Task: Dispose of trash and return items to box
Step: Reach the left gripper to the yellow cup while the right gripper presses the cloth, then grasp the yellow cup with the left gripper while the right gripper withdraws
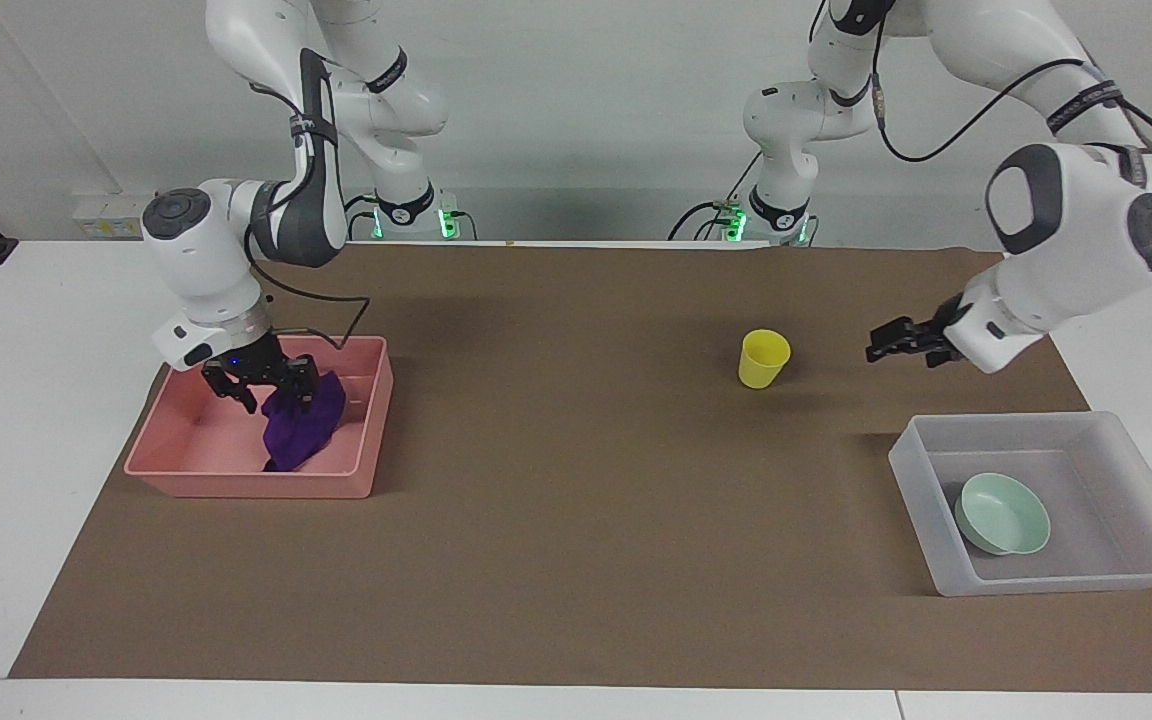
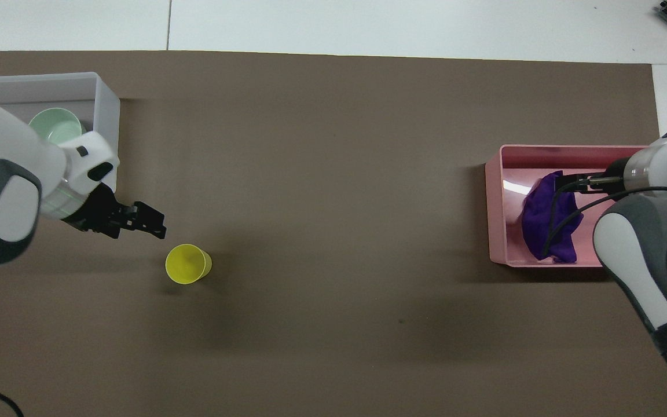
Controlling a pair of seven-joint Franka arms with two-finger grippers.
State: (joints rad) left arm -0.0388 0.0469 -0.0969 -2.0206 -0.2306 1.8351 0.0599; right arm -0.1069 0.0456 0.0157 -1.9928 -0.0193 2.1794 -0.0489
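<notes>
Mostly done: cloth binned, bowl boxed, cup still out.
Near to far from the robots: yellow cup (image 1: 764, 358) stands on the mat, left gripper (image 1: 881, 343) open and empty beside it; purple cloth (image 1: 302, 424) lies in the pink tray (image 1: 246, 480) under the right gripper (image 1: 258, 381), open, holding nothing; mint bowl (image 1: 1004, 514) sits in the clear box (image 1: 1056, 580).

Two high cameras, half a turn apart

We are looking from across the table toward both arm bases in the facing view, and steeply down from above the robots' end in the overhead view; both are sitting well back and sharing the brown mat (image 1: 576, 560), pink tray (image 1: 246, 485), yellow cup (image 2: 186, 264) and translucent box (image 1: 1036, 580).
</notes>
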